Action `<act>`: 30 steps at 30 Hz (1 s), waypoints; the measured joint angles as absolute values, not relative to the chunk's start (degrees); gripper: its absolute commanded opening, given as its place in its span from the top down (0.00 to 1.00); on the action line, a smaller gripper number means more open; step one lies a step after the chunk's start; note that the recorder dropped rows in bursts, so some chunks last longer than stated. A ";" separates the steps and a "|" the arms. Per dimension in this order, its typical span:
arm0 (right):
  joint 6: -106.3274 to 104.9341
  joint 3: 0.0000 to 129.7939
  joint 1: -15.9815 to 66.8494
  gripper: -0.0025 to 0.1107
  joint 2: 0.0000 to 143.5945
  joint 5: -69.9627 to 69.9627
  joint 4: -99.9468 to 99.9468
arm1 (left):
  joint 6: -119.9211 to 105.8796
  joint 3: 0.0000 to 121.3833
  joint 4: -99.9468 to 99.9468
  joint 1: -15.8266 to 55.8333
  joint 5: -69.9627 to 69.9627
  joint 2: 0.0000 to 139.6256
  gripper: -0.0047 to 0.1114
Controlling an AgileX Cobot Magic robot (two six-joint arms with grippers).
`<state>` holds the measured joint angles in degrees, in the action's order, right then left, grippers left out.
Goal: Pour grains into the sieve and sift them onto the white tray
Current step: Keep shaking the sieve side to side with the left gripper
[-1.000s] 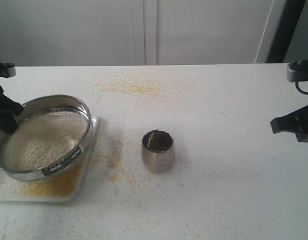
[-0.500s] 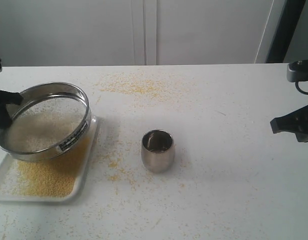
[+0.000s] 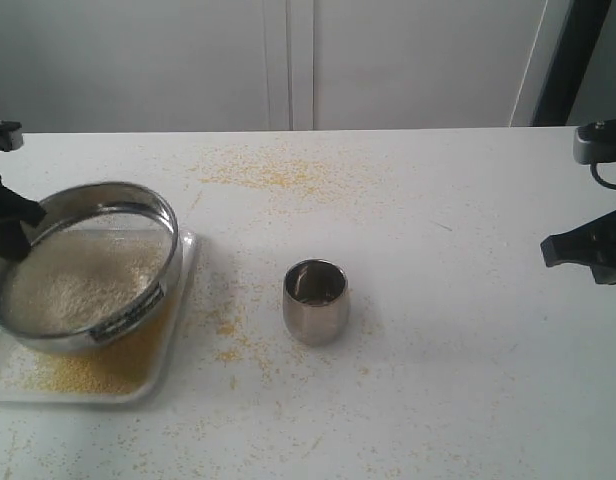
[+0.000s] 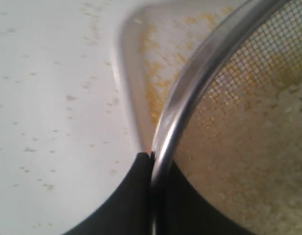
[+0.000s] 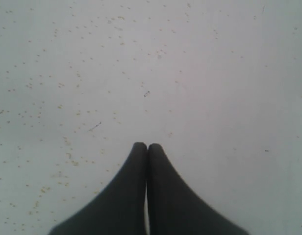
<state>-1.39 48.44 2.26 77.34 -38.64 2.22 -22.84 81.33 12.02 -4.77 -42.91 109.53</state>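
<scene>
Gripping the steel rim of the sieve [image 3: 88, 262] at its left edge, the left claw [image 4: 151, 159] is clenched on the hoop's wall, with one of its black fingers [image 4: 124, 200] outside the hoop and the other inside. The sieve hangs over the white tray [image 3: 180, 330] at the table's [image 3: 468, 380] left side, covering most of it. It sits slightly tilted, and I cannot tell whether it touches the tray. The grains [image 3: 73, 285] lie as a pale, whitish bed on the mesh inside the hoop. Under and in front of the sieve, fine yellow granules [image 3: 98, 370] cover the tray's floor.

A small steel cup [image 3: 315, 300] stands upright on the table to the right of the tray, apart from both the tray and the sieve. Loose yellow specks [image 3: 273, 172] are strewn over the table behind the cup, with a thinner sprinkle between the cup and the tray.

The right claw [image 5: 147, 147] hangs at the far right edge, well apart from everything else. Its two fingers are pressed together above a lightly speckled patch of table.
</scene>
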 measured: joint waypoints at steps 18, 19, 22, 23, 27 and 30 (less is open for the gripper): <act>0.00 48.44 2.26 0.98 77.34 -37.26 2.22 | -1.70 82.20 2.20 -5.16 -53.26 108.81 0.96; 0.00 48.44 2.26 0.98 77.34 -37.26 2.22 | -1.60 82.33 4.85 -6.75 -51.38 108.56 0.96; 0.00 48.44 2.26 0.98 77.34 -37.26 2.11 | -21.21 82.67 14.21 -4.76 -53.54 108.56 0.96; 0.00 48.44 2.26 0.98 77.34 -37.15 2.00 | -19.41 82.67 12.45 -2.39 -56.06 108.33 0.96; 0.00 48.44 2.26 0.98 77.34 -37.15 1.88 | 0.00 82.91 1.19 -4.55 -56.19 107.89 0.96; 0.00 48.44 2.26 0.98 77.34 -37.15 1.88 | -0.40 82.99 -1.47 -7.82 -54.19 107.89 0.96</act>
<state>0.00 48.44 2.26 77.34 -37.15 1.88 -0.40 82.99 -1.47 -7.82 -54.19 107.89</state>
